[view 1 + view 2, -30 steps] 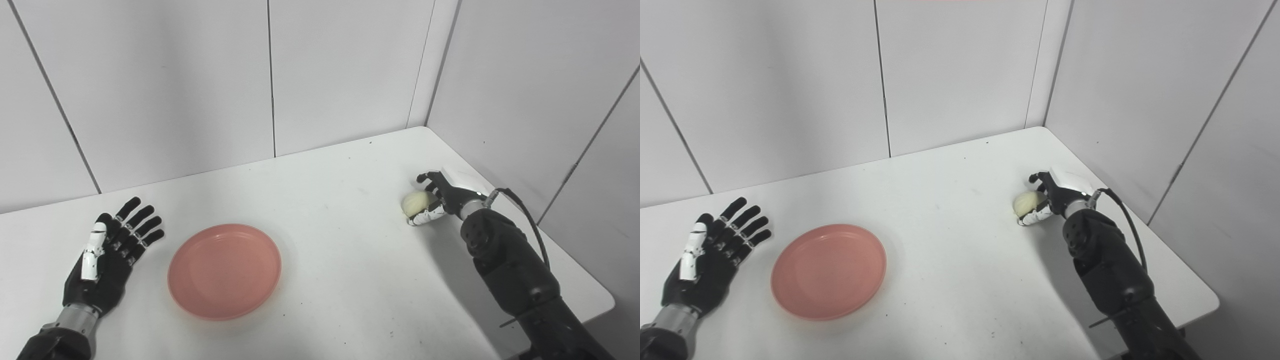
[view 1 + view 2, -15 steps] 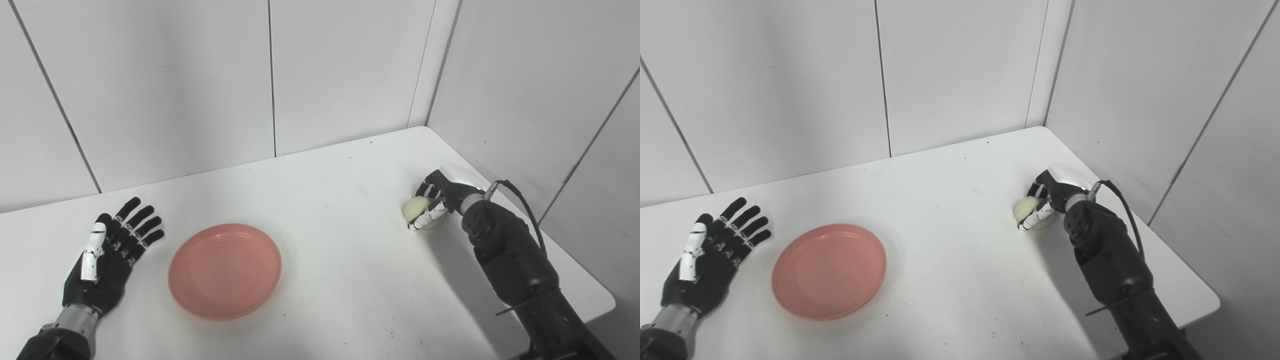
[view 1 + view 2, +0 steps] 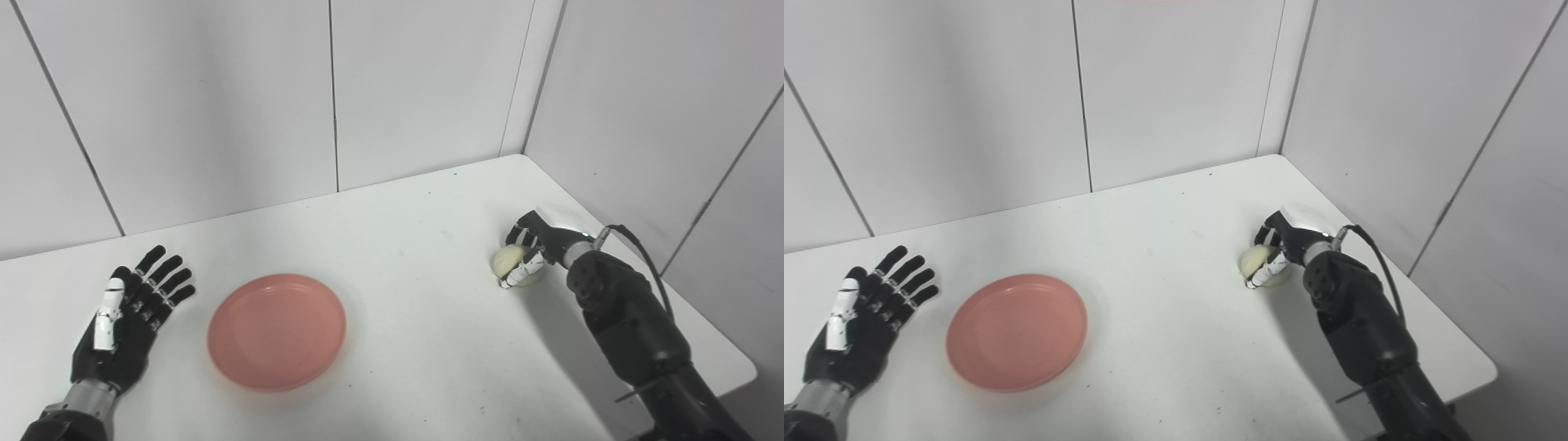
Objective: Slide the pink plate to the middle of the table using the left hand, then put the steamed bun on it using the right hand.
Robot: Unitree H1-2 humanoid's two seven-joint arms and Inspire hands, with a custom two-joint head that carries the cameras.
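Right hand (image 3: 534, 248) near the right edge of the white table (image 3: 416, 318), closer to the far right corner than the near one, fingers (image 3: 519, 236) curled over the top of the steamed bun (image 3: 507, 261) and the white-tipped thumb pressed against its near side. Wrapped around the bun in a closed grasp, palm turned toward the left, wrist bent. Black right forearm (image 3: 625, 324) stretched up from the bottom right corner of the view, angled away toward the far edge, a dark cable (image 3: 643, 254) looping off the wrist. Bun pale and round, low against the table surface; not clear whether resting on it or just lifted.

Left hand (image 3: 125, 318) near the left edge of the table, lying flat and palm up, fingers (image 3: 160, 278) spread apart and pointing toward the far right, holding nothing. Thumb with a white segment along the inner side. Wrist and forearm entering from the bottom left corner.

Pink plate (image 3: 277, 331) flat on the table, left of centre and toward the near edge, just beside the left hand but not touching it, well apart from the bun and the right hand.
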